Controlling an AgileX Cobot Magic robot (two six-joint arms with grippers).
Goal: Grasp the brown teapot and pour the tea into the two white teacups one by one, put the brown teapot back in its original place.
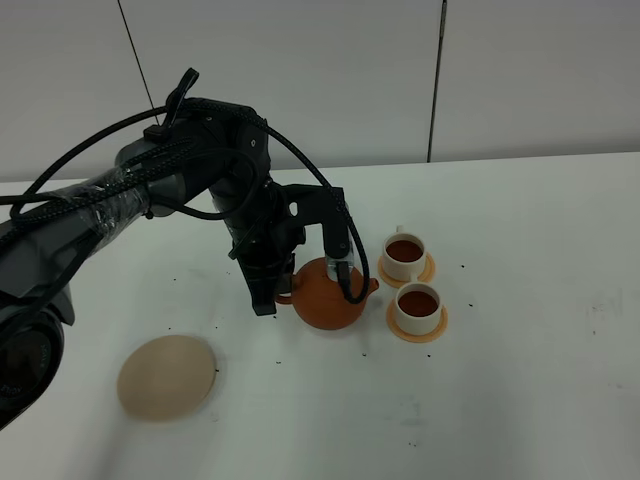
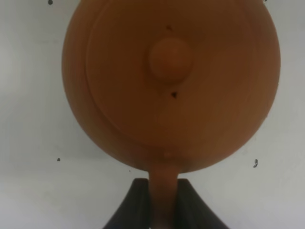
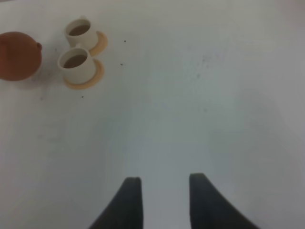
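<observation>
Both cups filled, teapot not yet home

The left claw (image 2: 164,202) is clamped on the handle of the brown teapot (image 1: 328,295), left of the full teacups (image 1: 411,280); the right claw (image 3: 164,200) hangs apart. Carrying it to the coaster (image 1: 166,376), the thin handle could slip and spill tea.

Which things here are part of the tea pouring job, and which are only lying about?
Part of the job:
- brown teapot, handle held in the left gripper
- two white teacups, both holding tea
- beige coaster, bare

Only lying about:
- orange saucers under the cups
- dark specks on the table
</observation>
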